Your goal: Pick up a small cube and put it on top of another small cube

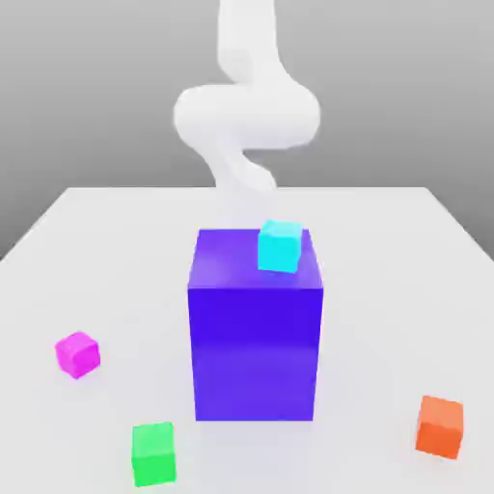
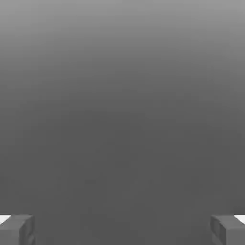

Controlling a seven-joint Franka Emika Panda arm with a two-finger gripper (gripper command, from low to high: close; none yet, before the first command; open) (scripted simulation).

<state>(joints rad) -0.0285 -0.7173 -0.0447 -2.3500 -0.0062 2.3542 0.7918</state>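
Jaws (image 2: pixel 122 229) stand wide apart in the hand view, one at each side with nothing between them. The magenta cube (image 1: pixel 78 354) sits on the desk (image 1: pixel 367 338) toward the exterior view's left, well apart from the big blue-violet block (image 1: pixel 256 352). Nearer the camera, between that cube and the block as seen across the exterior view, lies the green cube (image 1: pixel 154 453), also on the desk, its upper face bare. The cyan cube (image 1: pixel 280 247) rests on top of the block, and the orange cube (image 1: pixel 440 426) is on the desk at the exterior view's right. The arm (image 1: pixel 246 116) is at the far side, behind the block.

The task looks to be at its very start: the step in hand is reaching for the magenta cube. The next move calls for bringing the arm round or over the block, high enough to spare the cyan cube, then lining up above the magenta one. Since that cube sits turned at an angle, the wrist will probably need a twist so the jaws close on two opposite faces rather than on corners. After the lift, a level, centred release on the green cube should be the aim; an off-centre drop could tip it off.
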